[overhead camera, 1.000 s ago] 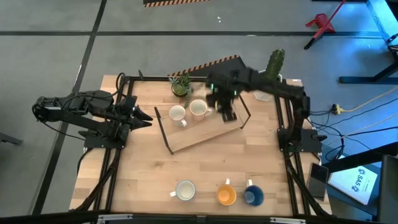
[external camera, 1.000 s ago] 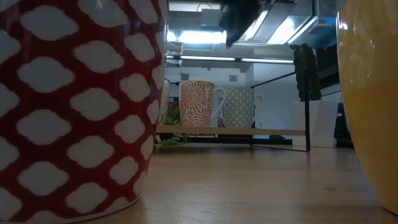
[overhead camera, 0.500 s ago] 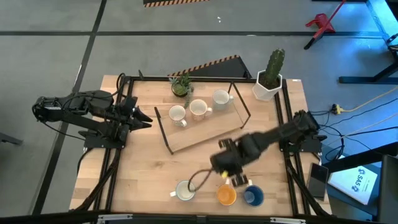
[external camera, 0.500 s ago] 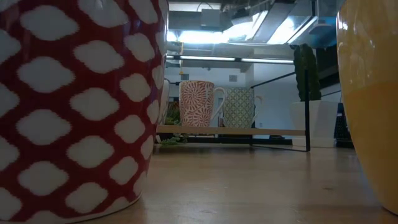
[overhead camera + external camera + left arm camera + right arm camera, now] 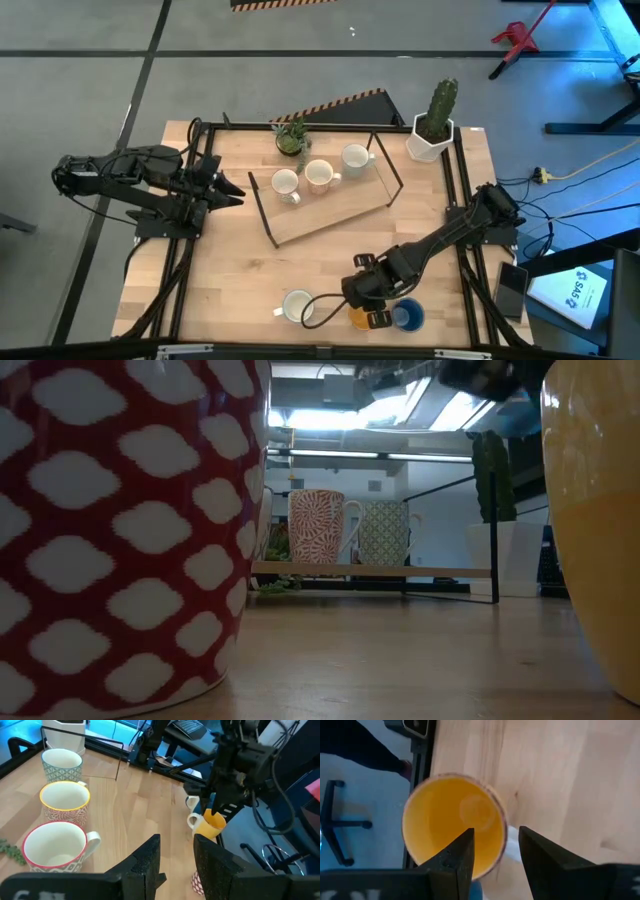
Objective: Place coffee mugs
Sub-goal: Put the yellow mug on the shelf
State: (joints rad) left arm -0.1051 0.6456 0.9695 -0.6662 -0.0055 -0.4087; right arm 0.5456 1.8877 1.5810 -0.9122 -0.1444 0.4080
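Note:
Three mugs stand on the wooden tray (image 5: pixel 320 215): one (image 5: pixel 285 183), a second (image 5: pixel 319 175) and a third (image 5: pixel 354 157). Three more stand along the table's near edge: a white-inside mug (image 5: pixel 297 307), the orange mug (image 5: pixel 357 318) and the blue mug (image 5: pixel 407 317). My right gripper (image 5: pixel 368 305) hangs open over the orange mug (image 5: pixel 452 820). One finger (image 5: pixel 457 857) is above its hollow and the other (image 5: pixel 540 855) is outside its wall. My left gripper (image 5: pixel 238 190) waits open at the tray's left end.
A cactus in a white pot (image 5: pixel 432 140) stands at the far right corner, and a small green plant (image 5: pixel 292 138) sits behind the tray. A black wire frame (image 5: pixel 390 170) rims the tray. Bare wood lies between the tray and the near mugs.
My right gripper has left the tray, where the third mug now stands uncovered. It swung across the table toward the near edge and came down over the orange mug. The left arm kept still.

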